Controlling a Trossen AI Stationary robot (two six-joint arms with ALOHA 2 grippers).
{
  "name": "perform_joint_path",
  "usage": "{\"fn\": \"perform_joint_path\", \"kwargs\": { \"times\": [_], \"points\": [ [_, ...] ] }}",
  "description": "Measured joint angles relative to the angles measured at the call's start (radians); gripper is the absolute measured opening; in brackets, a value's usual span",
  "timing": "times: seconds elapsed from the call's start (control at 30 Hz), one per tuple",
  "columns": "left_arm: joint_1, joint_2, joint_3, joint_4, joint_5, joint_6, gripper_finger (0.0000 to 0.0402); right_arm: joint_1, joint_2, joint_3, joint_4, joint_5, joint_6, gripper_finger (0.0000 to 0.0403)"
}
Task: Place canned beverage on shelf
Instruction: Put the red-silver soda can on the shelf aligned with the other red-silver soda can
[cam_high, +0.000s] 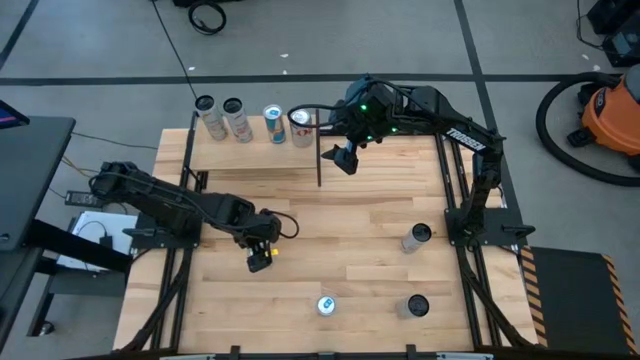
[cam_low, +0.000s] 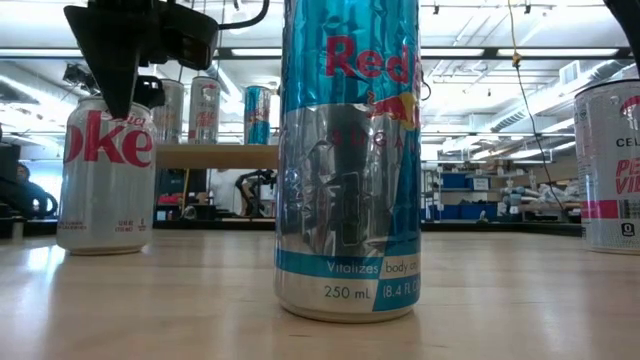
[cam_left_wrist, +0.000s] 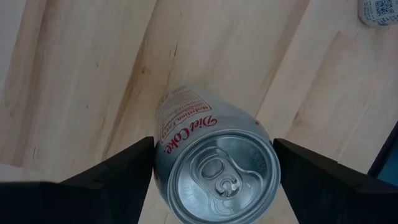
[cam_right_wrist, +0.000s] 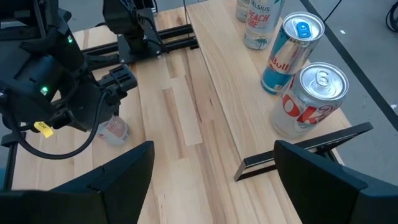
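**Left gripper around a Diet Coke can, four cans on the shelf**

My left gripper (cam_high: 262, 256) is over the left-middle part of the table (cam_high: 350, 215). In my left wrist view its two fingers (cam_left_wrist: 118, 174) stand wide apart, one on each side of a Diet Coke can (cam_left_wrist: 214, 165). The can stands upright on the wood. The fingers are open, so I do not grip it.

The shelf (cam_high: 260, 152) is at the far left part of the table. Four cans stand on it in one row. From left to right: two pale cans (cam_high: 209, 118), then a blue can (cam_high: 274, 124), then a red-and-silver can (cam_high: 301, 128) at the right end of the row.

My right gripper (cam_high: 345, 160) hangs just right of this row, near the black rod (cam_high: 319, 150) of the shelf. Its fingers (cam_right_wrist: 106, 180) are open and hold nothing.

Further right, three more cans are on the table: a blue one (cam_high: 326, 305) near the front edge, a silver one (cam_high: 417, 237) by the right arm's base, and one with a dark top (cam_high: 417, 305) in front of it.
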Motion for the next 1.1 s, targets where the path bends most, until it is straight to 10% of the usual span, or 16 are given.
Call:
{"fn": "perform_joint_path", "kwargs": {
  "times": [1.1],
  "points": [
    [0.039, -0.001, -0.002, -0.107, -0.085, 0.058, 0.0317, 0.0, 0.0, 0.0, -0.008, 0.0, 0.002, 0.0338]
  ]
}}
